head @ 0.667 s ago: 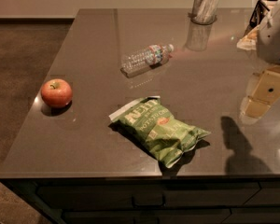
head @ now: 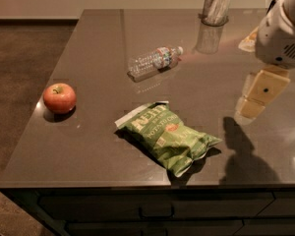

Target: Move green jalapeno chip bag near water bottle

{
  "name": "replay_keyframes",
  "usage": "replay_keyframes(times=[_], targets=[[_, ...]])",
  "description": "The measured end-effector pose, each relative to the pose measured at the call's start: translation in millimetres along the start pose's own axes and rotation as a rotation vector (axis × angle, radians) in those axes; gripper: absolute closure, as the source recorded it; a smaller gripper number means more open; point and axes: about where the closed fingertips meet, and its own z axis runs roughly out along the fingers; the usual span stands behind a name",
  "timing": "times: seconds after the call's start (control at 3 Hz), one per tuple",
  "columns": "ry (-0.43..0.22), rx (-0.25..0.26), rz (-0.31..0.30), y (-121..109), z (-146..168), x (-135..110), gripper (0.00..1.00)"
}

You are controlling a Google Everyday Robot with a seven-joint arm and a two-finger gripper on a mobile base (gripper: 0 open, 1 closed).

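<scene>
- On the tabletop (head: 103, 48), in the camera view, the bag (head: 169, 136) lies flat near the front edge, its whitish top edge pointing toward the apple (head: 59, 98) and its other end toward the front right.
- The bottle (head: 152, 61) lies on its side farther back, well apart from the bag, with its white cap pointing right. A grey container (head: 216, 6) stands behind it.
- The gripper (head: 255, 100) hangs above the right side of the tabletop, apart from the bag and touching nothing I can see. I cannot tell whether it is released or clenched.
- Handling, as I judge it: the bag looks light, puffed with air and crinkly, so it should give under pressure, and the film may slip. The chips inside would crush easily.
- I would take hold across the puffed middle, or pinch a crimped end, and squeeze gently.
- Pale lettering on the bag seems to read "POTATO CHIPS". I cannot make out the larger word above it. A small red-orange emblem sits beside it.
- The bottle's label band is red, blue and white, and I cannot read its writing.
</scene>
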Motion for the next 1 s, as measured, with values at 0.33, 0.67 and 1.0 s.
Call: replay_keyframes(times=[0.33, 0.67, 1.0], targets=[[-0.054, -0.022, 0.064, -6, 24, -27, 0.00], [-0.097, -0.058, 0.153, -4, 43, -57, 0.00], [-0.122, -0.104, 0.217, 13, 50, -78, 0.00]])
